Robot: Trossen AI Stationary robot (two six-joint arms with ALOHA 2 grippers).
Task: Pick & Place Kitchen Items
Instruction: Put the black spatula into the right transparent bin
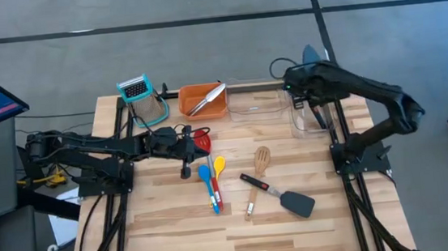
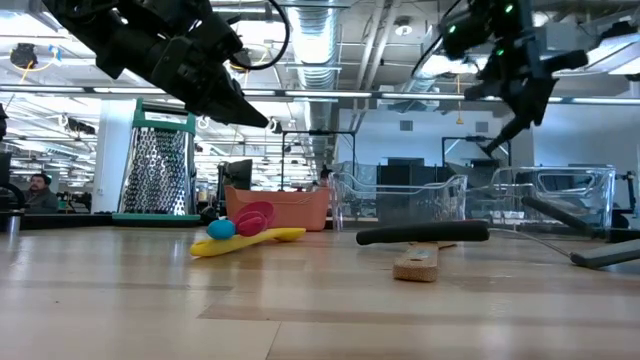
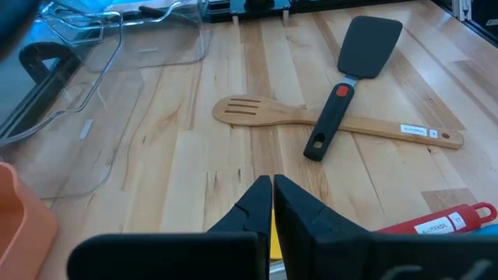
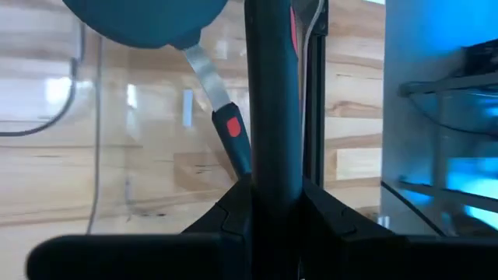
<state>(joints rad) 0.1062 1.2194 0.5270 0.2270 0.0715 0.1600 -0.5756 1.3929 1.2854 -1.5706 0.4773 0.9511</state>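
Observation:
My left gripper (image 1: 187,149) is shut and empty, raised above the table beside the red spoon's bowl (image 1: 202,139); its closed fingers show in the left wrist view (image 3: 272,187). Blue (image 1: 206,180) and yellow (image 1: 219,166) spoons lie at mid-table. A wooden fork-like spatula (image 3: 311,117) lies on the table with a black spatula (image 3: 350,70) across it. My right gripper (image 1: 318,107) is shut on another black spatula (image 4: 272,85) above the right clear bin (image 1: 309,122). A further spatula (image 4: 231,128) lies in that bin. Silver tongs (image 1: 207,98) lie in the orange tray (image 1: 190,108). My right gripper pinches the black spatula's handle (image 4: 272,155) between its two fingers. The handle runs out ahead along the fingers. The spatula is lifted clear above the clear bin. Its head is out of the right wrist view.
A metal grater (image 1: 144,96) stands at the back left beside the orange tray. A second clear bin (image 1: 255,106) sits between the tray and the right bin. Bare wood lies along the near edge (image 1: 218,240).

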